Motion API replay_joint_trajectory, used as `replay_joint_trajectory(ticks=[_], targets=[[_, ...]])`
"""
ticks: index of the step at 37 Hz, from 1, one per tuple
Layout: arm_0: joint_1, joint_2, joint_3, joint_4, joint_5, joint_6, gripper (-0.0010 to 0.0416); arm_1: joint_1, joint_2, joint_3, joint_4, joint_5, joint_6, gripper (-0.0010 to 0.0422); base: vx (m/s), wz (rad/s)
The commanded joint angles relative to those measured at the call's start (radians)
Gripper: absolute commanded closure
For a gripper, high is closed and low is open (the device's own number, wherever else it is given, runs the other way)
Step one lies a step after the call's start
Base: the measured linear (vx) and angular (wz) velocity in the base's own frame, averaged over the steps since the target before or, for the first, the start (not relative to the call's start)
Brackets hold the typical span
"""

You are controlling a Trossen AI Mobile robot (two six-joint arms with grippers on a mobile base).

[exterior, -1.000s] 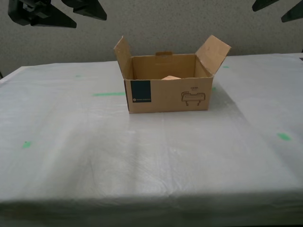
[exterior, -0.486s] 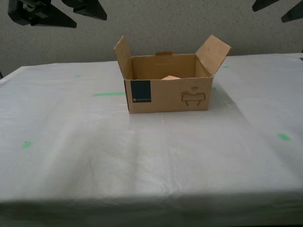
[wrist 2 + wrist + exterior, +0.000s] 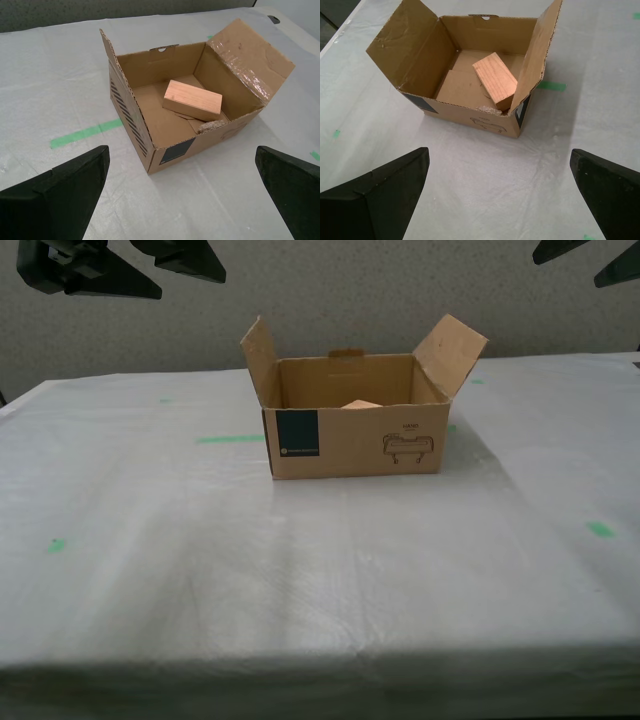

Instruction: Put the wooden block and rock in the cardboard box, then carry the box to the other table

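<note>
Both my first gripper (image 3: 497, 192) and my second gripper (image 3: 180, 187) hung wide apart, empty, above the cardboard box (image 3: 352, 440); a careless descent could have clipped its flaps.

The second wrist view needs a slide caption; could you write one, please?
Open box on the sheeted table, block and rock inside.

The cardboard box (image 3: 352, 436) carries a navy label (image 3: 297, 433) with small pale print, seemingly a brand line, too small to read.
</note>
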Motion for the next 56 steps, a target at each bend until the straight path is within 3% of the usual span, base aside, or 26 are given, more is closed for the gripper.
replay_joint_trajectory(ticks=[1,56], targets=[[0.000,0.000,0.001,0.002,0.000,0.001,0.0012,0.000,0.000,0.000,0.001,-0.001,0.000,0.0012,0.000,0.000],[0.000,0.000,0.001,0.002,0.000,0.001,0.0012,0.000,0.000,0.000,0.001,-0.001,0.000,0.0012,0.000,0.000]])
